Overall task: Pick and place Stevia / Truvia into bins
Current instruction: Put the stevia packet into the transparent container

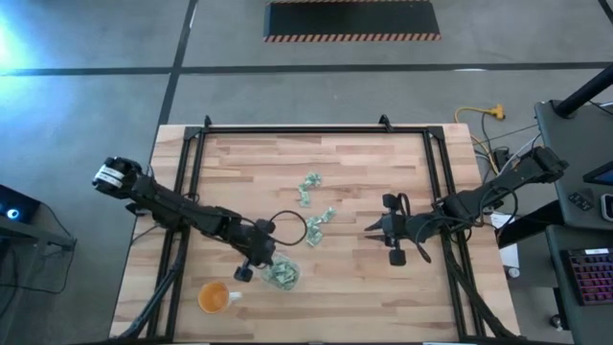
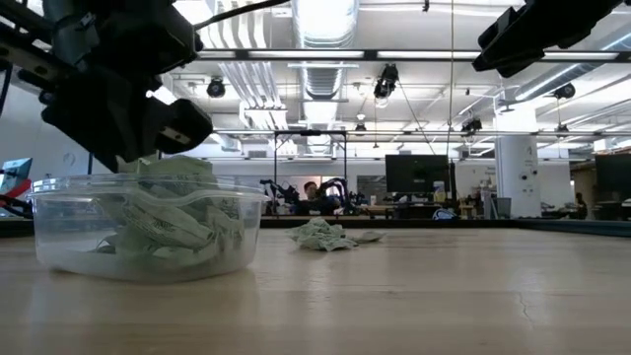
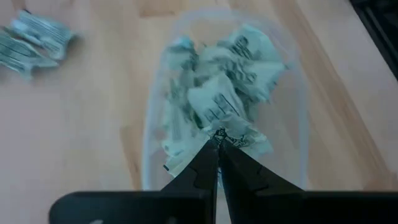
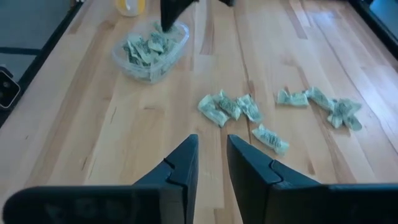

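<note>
Two claws: left claw (image 3: 218,144) pinching a green-white paper packet (image 3: 239,138) over the clear plastic tub (image 1: 290,279); right claw (image 4: 211,163) hovering slightly spread.

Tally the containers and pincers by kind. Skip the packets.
Tub: 1
Cup: 1
Pincers (left pincer, right pincer): 2
Total: 4

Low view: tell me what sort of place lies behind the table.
Probably an open lab or industrial workspace, not a home. Exposed ceiling ducts and strip lights run overhead, and a dark monitor stands among cluttered desks far behind the wooden table.
</note>
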Controlling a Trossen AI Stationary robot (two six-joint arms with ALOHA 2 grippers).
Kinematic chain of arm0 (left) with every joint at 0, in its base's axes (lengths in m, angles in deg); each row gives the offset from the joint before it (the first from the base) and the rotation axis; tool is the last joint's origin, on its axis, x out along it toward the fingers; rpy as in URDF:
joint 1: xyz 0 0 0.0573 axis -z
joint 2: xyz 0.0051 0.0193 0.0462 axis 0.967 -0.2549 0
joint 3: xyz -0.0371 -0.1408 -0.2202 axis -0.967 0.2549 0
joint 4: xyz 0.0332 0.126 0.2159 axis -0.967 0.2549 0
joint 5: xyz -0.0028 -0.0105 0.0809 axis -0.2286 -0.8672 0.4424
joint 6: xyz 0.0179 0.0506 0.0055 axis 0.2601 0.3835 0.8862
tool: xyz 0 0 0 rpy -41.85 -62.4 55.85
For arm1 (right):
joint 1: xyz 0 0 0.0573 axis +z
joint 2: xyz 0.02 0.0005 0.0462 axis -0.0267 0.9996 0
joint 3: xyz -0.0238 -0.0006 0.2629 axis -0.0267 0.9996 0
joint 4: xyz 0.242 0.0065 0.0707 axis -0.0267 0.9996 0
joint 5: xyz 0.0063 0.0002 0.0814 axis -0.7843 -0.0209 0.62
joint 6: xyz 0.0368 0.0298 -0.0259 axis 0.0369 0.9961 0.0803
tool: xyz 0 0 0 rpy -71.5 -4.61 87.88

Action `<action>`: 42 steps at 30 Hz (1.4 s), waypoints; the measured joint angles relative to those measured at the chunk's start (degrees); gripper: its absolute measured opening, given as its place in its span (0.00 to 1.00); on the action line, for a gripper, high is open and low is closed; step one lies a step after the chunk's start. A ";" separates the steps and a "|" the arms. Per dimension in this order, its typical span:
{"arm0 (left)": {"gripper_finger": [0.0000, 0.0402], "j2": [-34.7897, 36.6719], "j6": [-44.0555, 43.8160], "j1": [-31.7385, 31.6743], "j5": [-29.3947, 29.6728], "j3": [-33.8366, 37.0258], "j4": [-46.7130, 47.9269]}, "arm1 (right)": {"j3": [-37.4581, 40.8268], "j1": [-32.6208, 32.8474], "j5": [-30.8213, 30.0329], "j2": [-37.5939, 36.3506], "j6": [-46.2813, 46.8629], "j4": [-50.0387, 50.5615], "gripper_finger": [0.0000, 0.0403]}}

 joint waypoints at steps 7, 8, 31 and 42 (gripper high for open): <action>0.12 0.23 -0.02 -0.14 1.27 -0.04 -0.10 | 3.41 0.00 -0.10 3.15 -7.88 -8.73 0.21; 0.14 0.23 -0.02 -0.14 1.41 -0.06 -0.08 | 3.46 0.00 -0.09 3.84 -8.45 -8.79 0.21; 0.26 10.81 0.81 -0.49 35.39 -4.74 9.94 | 1.41 -16.10 5.89 29.28 -23.82 -25.38 0.24; 0.26 10.83 0.61 -0.45 36.83 -4.15 10.54 | -4.76 -21.61 15.17 41.57 -27.10 -28.63 0.39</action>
